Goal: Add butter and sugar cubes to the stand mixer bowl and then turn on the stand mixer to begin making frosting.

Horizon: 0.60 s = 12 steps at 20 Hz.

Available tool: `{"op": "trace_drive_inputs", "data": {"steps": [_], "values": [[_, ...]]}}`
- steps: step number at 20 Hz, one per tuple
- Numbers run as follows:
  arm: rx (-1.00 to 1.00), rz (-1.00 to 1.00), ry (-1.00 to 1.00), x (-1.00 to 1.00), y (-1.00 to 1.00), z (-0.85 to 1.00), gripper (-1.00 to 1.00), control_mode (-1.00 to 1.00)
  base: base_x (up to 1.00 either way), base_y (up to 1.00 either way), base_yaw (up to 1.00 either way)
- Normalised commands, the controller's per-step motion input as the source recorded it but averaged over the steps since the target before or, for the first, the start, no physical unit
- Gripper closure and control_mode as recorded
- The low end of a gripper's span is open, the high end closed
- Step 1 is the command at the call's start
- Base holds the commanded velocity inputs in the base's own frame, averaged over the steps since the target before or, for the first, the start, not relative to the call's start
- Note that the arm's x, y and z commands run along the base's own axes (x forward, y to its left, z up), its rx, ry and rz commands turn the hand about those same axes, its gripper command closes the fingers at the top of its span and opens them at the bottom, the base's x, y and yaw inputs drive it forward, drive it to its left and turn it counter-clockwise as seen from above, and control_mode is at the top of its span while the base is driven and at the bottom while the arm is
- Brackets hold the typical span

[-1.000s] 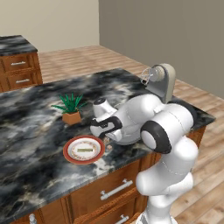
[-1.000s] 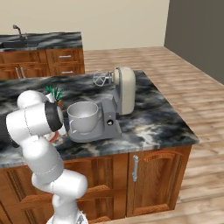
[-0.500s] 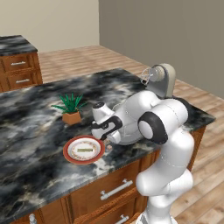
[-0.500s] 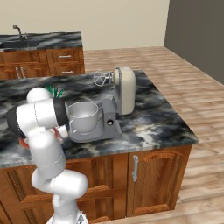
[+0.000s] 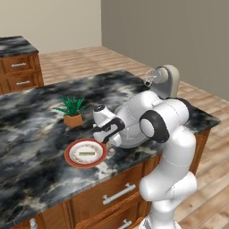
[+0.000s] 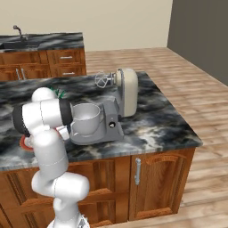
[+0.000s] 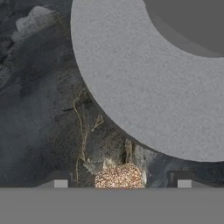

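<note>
Butter [image 5: 86,153] lies on the red-rimmed plate [image 5: 71,160], untouched, so that part of the job is plainly not done. My gripper [image 5: 108,144] is down at the counter [image 5: 31,134] just right of the plate, between it and the mixer [image 6: 120,95]. From my hand camera I see a grainy tan sugar cube [image 7: 119,176] sitting on the marble between my two tips, with the mixer's grey base [image 7: 144,92] curving close above it. My jaws stand apart on either side of the cube; I cannot tell whether they touch it yet.

The bowl [image 6: 86,118] sits on the base under the raised head, and from the right camera I can make out nothing inside it, though its bottom is hidden. I judge the task barely begun: sugar to lift and drop in, then butter, then the switch.
</note>
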Motion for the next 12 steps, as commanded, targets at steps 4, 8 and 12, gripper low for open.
{"op": "trace_drive_inputs", "data": {"steps": [4,8,12], "values": [[0.0,-0.01,0.0,0.0,0.0,-0.16,1.0,-1.0,0.0,0.0,0.0],[0.0,-0.05,-0.08,-0.01,0.0,0.0,1.0,-1.0,0.0,0.0,0.0],[0.0,-0.08,-0.13,-0.06,-0.08,0.02,1.0,-1.0,0.0,0.0,0.0]]}}
